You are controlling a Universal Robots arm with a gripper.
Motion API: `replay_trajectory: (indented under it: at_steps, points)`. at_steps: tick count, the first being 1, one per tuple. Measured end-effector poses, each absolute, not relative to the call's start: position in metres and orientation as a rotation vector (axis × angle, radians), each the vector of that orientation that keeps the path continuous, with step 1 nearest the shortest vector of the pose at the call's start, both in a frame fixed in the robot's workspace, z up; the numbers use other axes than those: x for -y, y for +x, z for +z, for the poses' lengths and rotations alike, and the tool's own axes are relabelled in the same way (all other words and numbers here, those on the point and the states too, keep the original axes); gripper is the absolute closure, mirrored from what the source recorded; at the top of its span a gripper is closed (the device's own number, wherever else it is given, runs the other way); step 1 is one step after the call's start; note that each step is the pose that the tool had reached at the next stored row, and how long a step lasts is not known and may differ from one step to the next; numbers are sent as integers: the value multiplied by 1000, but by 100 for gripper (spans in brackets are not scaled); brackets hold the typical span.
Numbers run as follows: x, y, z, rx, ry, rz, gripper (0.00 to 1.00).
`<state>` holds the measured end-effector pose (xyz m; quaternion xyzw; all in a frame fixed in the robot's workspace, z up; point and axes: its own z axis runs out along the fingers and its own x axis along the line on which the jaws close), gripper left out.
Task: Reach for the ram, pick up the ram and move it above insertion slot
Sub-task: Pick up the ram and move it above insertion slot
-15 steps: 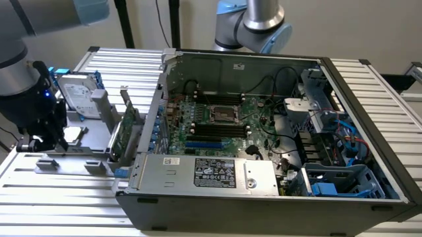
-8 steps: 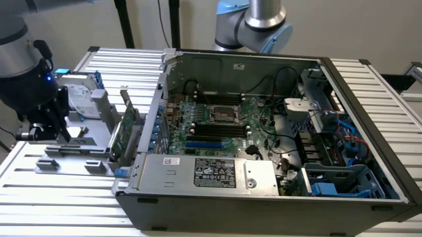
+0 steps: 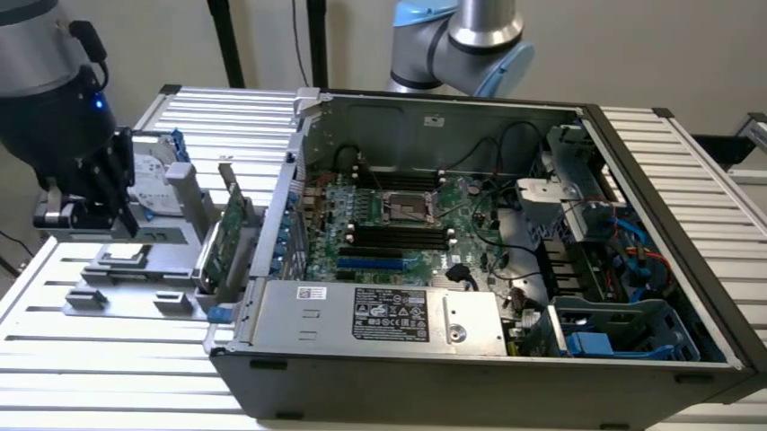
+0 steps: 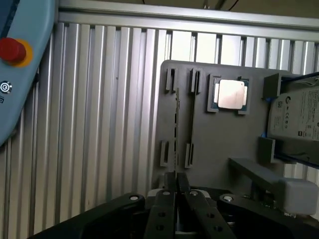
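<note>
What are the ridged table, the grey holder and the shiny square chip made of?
The ridged table looks like bare aluminium: silvery, matt, straight grooves. The grey holder seems dull plastic, with no shine. The square chip has a bright metal lid that reflects light.

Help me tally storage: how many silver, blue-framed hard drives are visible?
1. The silver, blue-framed hard drive sits on the grey holder at the exterior view's left; the open dark computer case may hide others.
</note>
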<state>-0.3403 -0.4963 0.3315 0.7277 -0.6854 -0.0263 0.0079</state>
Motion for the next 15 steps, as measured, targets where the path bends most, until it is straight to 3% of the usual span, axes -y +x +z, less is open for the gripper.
replay_trajectory:
  at_steps: [15]
  points:
    - [495, -295, 374, 2132, 2292, -107, 87]
